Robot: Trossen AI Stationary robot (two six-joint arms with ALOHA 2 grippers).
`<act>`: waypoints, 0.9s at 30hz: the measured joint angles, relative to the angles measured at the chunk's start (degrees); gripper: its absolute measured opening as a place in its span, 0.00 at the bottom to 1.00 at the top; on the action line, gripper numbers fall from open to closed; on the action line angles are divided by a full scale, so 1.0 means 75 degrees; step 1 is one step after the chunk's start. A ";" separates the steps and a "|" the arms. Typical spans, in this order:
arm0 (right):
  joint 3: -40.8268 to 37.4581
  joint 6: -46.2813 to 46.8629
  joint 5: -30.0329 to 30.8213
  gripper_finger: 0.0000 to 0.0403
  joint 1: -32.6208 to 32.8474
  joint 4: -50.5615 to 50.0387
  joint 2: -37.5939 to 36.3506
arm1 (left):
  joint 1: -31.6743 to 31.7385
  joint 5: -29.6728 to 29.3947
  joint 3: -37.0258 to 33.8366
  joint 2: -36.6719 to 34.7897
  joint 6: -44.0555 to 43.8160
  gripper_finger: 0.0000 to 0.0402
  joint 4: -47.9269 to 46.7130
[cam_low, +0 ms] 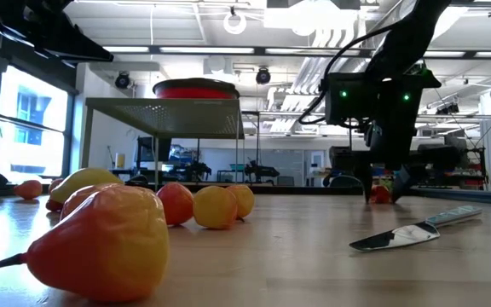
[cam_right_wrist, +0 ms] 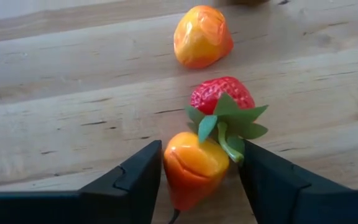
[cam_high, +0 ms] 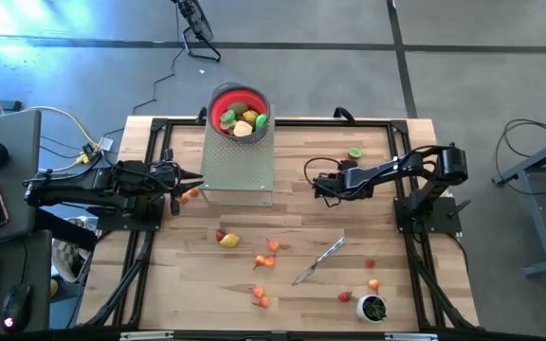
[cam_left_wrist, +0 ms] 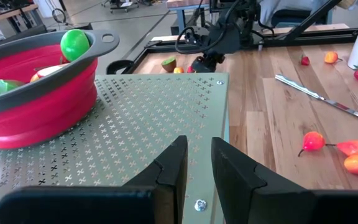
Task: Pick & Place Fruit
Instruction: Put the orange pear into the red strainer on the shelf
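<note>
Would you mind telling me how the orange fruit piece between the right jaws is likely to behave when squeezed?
The orange fruit piece looks glossy and rounded, so it may slip or squirt out. It appears to touch the strawberry, which would probably get nudged. It looks like rigid plastic, likely light.

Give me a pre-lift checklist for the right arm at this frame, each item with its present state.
1. Small orange toy fruit sits between the right gripper fingers: ok.
2. Fingers closed firmly on it: not yet.
3. Red toy strawberry with green leaves clear of the fingers: not ok, its leaves touch the orange piece.
4. Red bowl on the perforated metal stand has room: ok.
5. Left gripper idle over the stand: ok.
</note>
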 joint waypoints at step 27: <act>-0.0006 0.0136 -0.0549 0.32 0.0396 -0.0048 -0.0301 | 0.0000 0.0024 0.0000 -0.0002 -0.0011 0.17 -0.0002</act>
